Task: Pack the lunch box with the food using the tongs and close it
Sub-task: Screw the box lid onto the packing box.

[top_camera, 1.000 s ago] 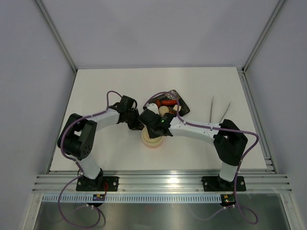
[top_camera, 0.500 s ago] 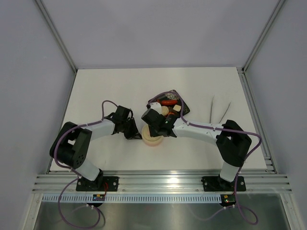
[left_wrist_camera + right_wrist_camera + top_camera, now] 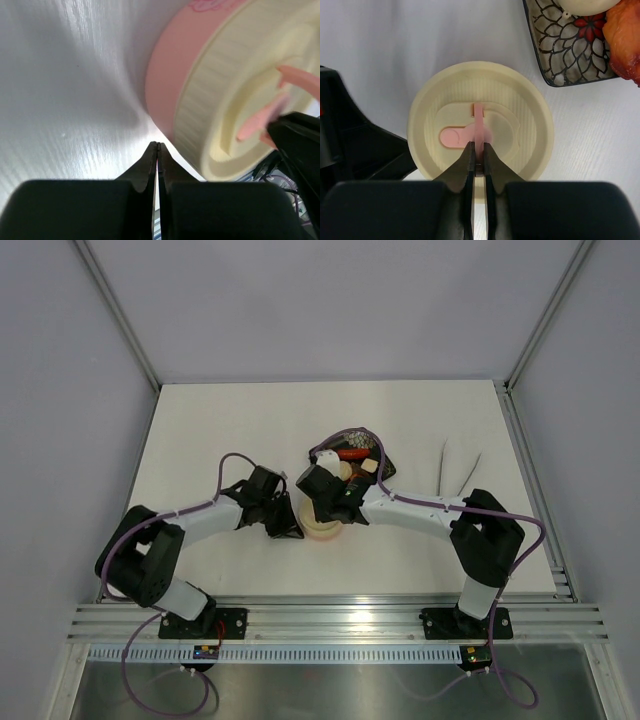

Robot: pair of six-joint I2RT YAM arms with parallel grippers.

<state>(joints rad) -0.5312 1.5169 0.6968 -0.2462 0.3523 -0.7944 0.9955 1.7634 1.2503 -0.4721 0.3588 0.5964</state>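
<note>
lunch box [image 3: 170, 85] lidded, lid [image 3: 525, 125] seated | left gripper [image 3: 158, 150] clenched, empty, tips at its left base | right gripper [image 3: 478, 155] over it, pinching lid's pink tab | black tray [image 3: 555, 60] with sausage [image 3: 350, 453] just beyond | tongs [image 3: 450, 462] far right, apart

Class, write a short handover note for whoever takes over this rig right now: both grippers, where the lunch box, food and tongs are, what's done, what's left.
Left gripper: shut, empty, tips low beside the lunch box.
Right gripper: shut on the pink tab of the lid, which sits on the box.
Food: on the black tray behind the box.
Tongs: lying on the table, far right, in neither gripper.
Done: no packing visible.
Left: lift the lid, take the tongs, move the food, close.
</note>
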